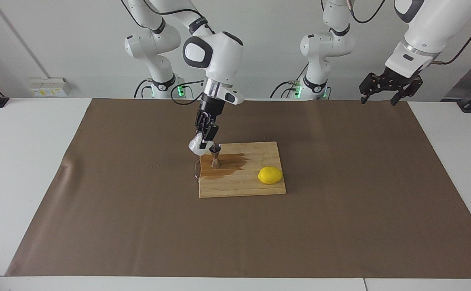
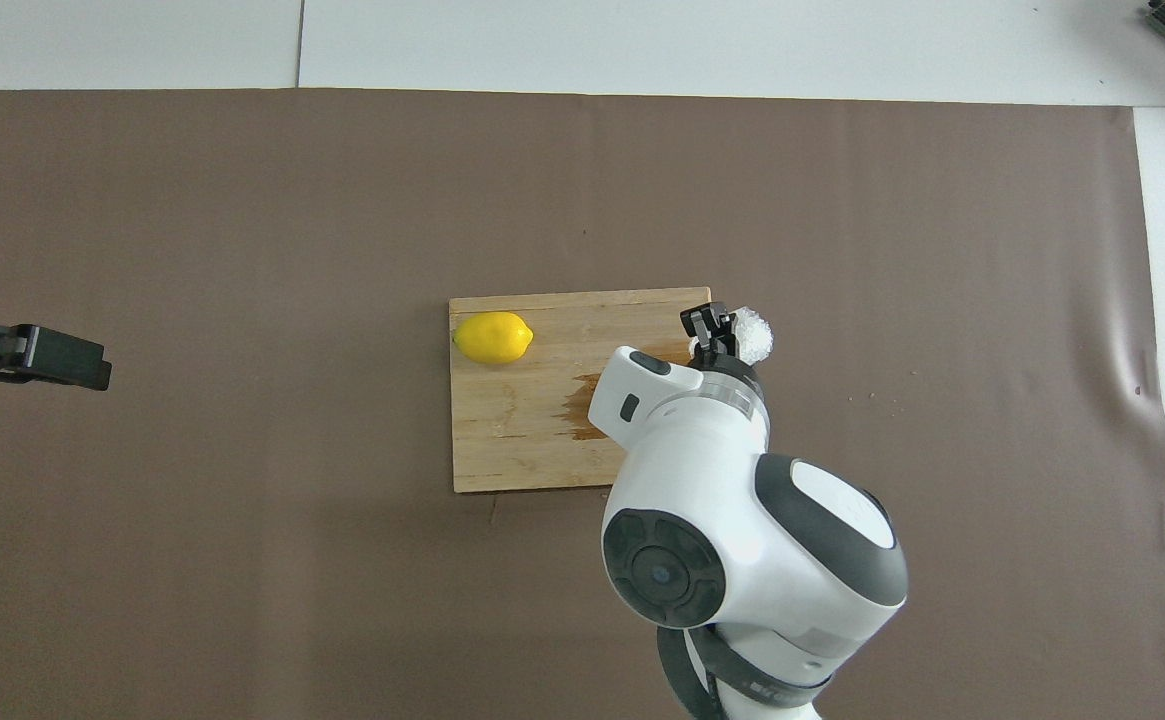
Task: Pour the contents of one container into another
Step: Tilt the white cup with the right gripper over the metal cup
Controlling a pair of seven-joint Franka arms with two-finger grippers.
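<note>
My right gripper [image 1: 204,142] is shut on the small clear glass cup [image 1: 197,147], holding it tilted in the air at the cutting board's edge toward the right arm's end. The cup's mouth leans toward the top of the steel jigger [image 1: 215,158], which stands upright on the board right beside it. From overhead the cup [image 2: 750,336] shows past the right gripper [image 2: 710,330], and the arm hides the jigger. My left gripper [image 1: 384,92] hangs open and empty, raised over the mat's edge at the left arm's end, waiting.
The wooden cutting board [image 1: 235,188] lies mid-mat with a dark wet stain [image 1: 230,163] around the jigger. A yellow lemon [image 1: 270,175] rests on the board toward the left arm's end. Brown mat [image 1: 138,210] covers the table.
</note>
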